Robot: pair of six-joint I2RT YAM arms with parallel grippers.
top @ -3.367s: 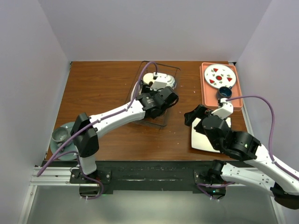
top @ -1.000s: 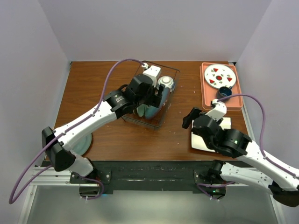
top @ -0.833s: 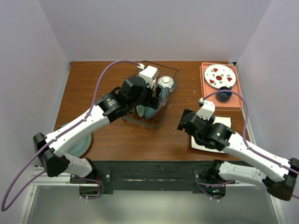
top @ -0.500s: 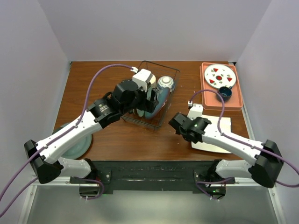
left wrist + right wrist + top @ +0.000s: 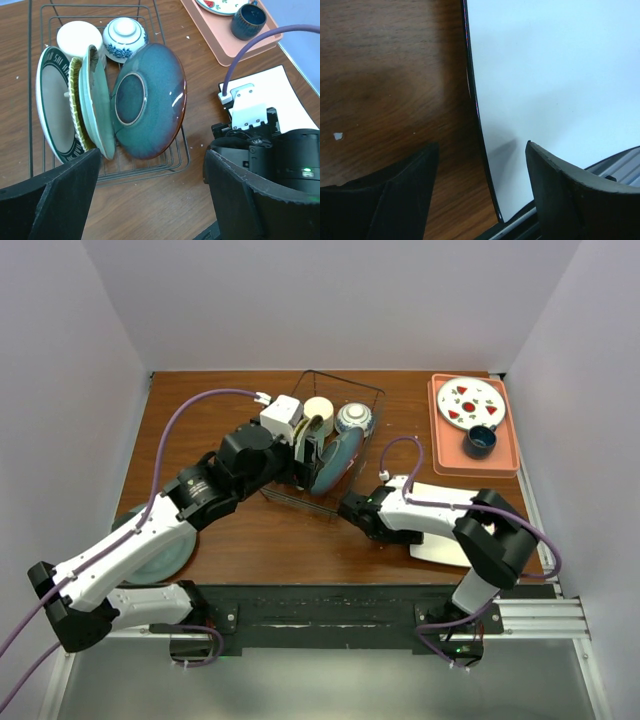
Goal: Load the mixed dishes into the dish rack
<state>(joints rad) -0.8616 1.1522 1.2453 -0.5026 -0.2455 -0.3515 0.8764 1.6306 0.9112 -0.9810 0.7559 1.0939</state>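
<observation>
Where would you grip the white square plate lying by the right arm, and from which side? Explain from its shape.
Probably take the white square plate by its left rim, coming down from above. It lies flat on the table, so only that thin edge offers purchase; the open right tool straddles it, one finger each side.

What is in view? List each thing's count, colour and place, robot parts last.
dish rack: 1, dark wire, far centre
cream mug: 1, cream, in rack
patterned bowl: 1, blue-white, in rack beside mug
dark-rimmed plate: 1, white, upright in rack
flower plate: 1, pale green, upright in rack
teal-blue plate: 1, teal, leaning in rack
square plate: 1, white, near right
tray: 1, salmon, far right
red-marked plate: 1, white, on tray
cup: 1, dark blue, on tray
grey-green plate: 1, grey-green, near left
left gripper: 1, black, open, above rack
right gripper: 1, black, open, straddling square plate's edge
</observation>
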